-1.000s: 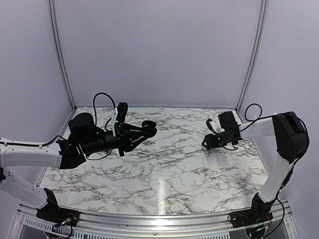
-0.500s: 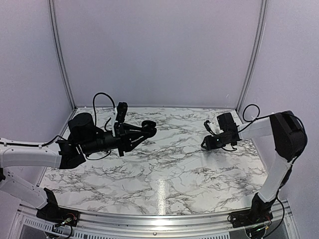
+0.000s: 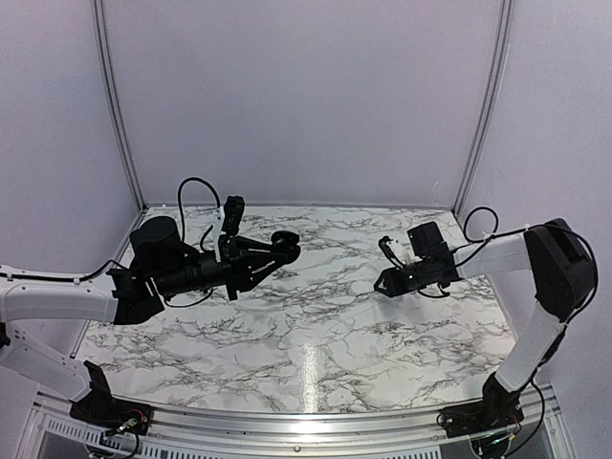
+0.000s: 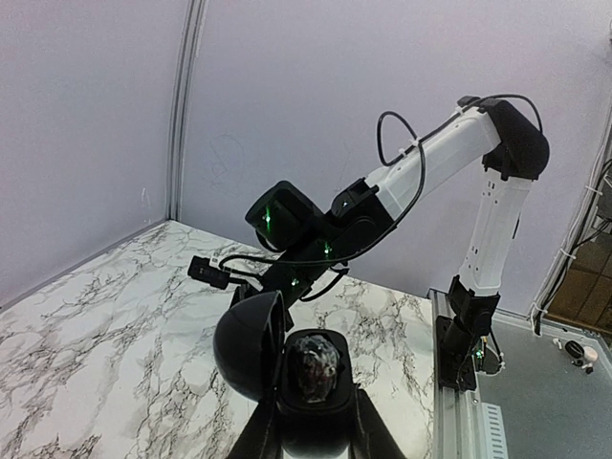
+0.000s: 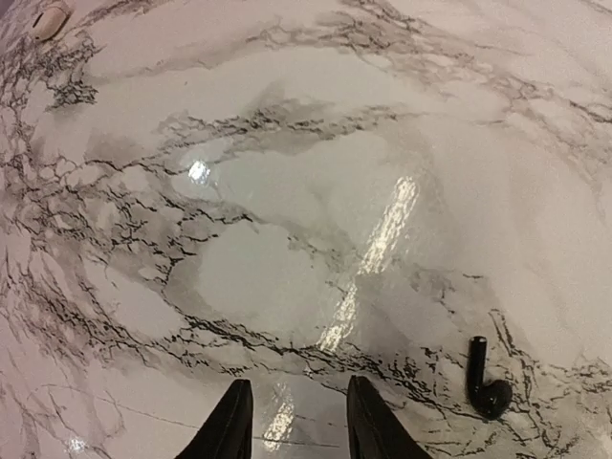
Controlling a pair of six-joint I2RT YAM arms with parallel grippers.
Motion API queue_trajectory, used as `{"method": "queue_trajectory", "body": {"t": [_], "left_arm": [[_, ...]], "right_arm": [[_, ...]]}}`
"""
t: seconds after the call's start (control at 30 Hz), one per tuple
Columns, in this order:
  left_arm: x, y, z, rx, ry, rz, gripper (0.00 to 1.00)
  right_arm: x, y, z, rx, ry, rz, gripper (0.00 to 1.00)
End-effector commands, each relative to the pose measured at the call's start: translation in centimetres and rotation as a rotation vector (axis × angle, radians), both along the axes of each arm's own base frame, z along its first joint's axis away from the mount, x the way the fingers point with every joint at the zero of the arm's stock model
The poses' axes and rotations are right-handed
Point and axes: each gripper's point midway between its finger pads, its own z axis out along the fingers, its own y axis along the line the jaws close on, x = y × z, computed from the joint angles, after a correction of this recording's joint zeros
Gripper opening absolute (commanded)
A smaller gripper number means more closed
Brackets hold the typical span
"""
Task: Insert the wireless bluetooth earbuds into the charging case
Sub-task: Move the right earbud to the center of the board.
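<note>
- The left fingers (image 4: 363, 435) are clenched on a black round clamshell (image 4: 251, 344) with its lid swung open, held up off the marble desk (image 3: 316, 325).
- The right fingers (image 5: 234, 426) stand apart, grasping nothing, low over the desk.
- One black earbud (image 5: 486, 382) lies on the desk just right of them, untouched.
- A small cream-white object lies well apart from it, at the far left corner of the right wrist view.

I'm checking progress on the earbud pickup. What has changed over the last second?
The right hand moved left over the table, toward the middle and slightly toward the near edge. It is open and empty, with a black earbud lying on the table off to one side of it. The left hand stayed put, shut on the open black case.
</note>
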Motion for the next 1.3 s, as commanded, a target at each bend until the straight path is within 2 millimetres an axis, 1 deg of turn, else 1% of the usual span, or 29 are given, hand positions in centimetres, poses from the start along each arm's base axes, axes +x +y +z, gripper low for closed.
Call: {"method": "queue_trajectory", "body": {"t": [0.0,0.03,0.07,0.17,0.23,0.33,0.57,0.67,0.8,1.0,1.27], "left_arm": [[-0.3,0.4,0.4,-0.011,-0.009,-0.008,0.0],[-0.3,0.4,0.5,-0.012,-0.01,-0.008,0.0],[-0.3,0.4,0.6,-0.015,-0.013,-0.008,0.0],[-0.4,0.4,0.7,-0.015,-0.018,-0.009,0.0],[-0.3,0.4,0.8,-0.016,-0.022,-0.011,0.0],[-0.3,0.2,0.8,-0.014,-0.02,-0.015,0.0],[-0.4,0.3,0.9,-0.018,-0.019,-0.017,0.0],[-0.4,0.3,1.1,-0.022,-0.024,-0.018,0.0],[-0.4,0.2,1.3,-0.025,-0.025,-0.022,0.0],[-0.4,0.1,1.4,-0.026,-0.027,-0.023,0.0],[-0.5,0.4,1.5,-0.026,-0.032,-0.016,0.0]], "right_arm": [[1.8,-0.3,5.0,0.071,-0.141,-0.033,0.37],[1.9,-0.9,4.9,0.064,-0.143,-0.052,0.37],[2.4,-1.4,5.4,0.073,-0.169,-0.073,0.38],[3.0,-3.8,5.1,0.089,-0.175,-0.156,0.4],[3.1,-4.5,4.9,0.091,-0.183,-0.193,0.41],[3.2,-5.0,4.2,0.082,-0.173,-0.225,0.43],[3.4,-5.9,1.3,0.035,-0.118,-0.28,0.49],[3.6,-6.4,0.5,0.004,-0.108,-0.301,0.51],[3.7,-6.3,0.2,-0.001,-0.101,-0.294,0.51],[3.3,-5.6,-1.1,0.01,-0.048,-0.257,0.39],[3.0,-4.7,-1.9,0.016,-0.016,-0.22,0.32]]}}
